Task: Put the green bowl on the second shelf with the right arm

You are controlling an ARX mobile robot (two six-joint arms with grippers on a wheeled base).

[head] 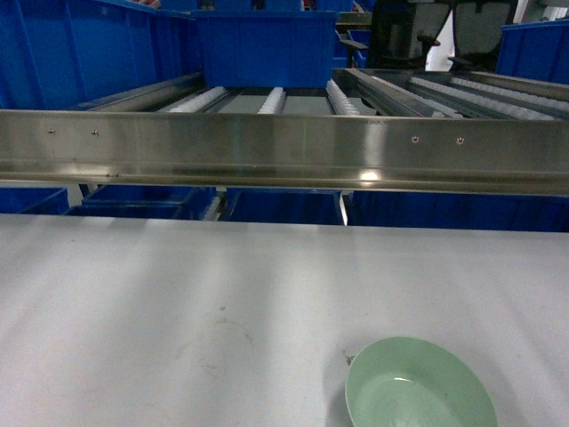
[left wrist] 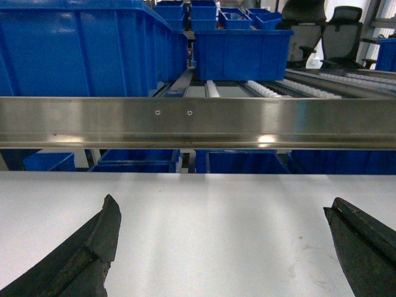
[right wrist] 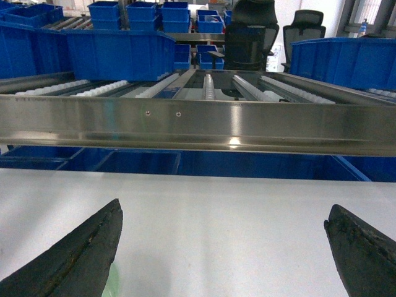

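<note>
Bowl point(head: 420, 384) is sitting upright on the table point(head: 178, 302), near its front edge and right of centre, nothing touching it; a sliver of green is also showing at the bottom left of the right wrist view point(right wrist: 112, 279). Left gripper point(left wrist: 223, 247) and right gripper point(right wrist: 223, 250) are both hanging over the table with fingers spread wide, holding nothing. Shelf point(head: 284, 147) is facing them across the table, white rollers point(head: 271, 100) running back behind its steel rail, a blue crate point(head: 267, 44) sitting at the far end.
</note>
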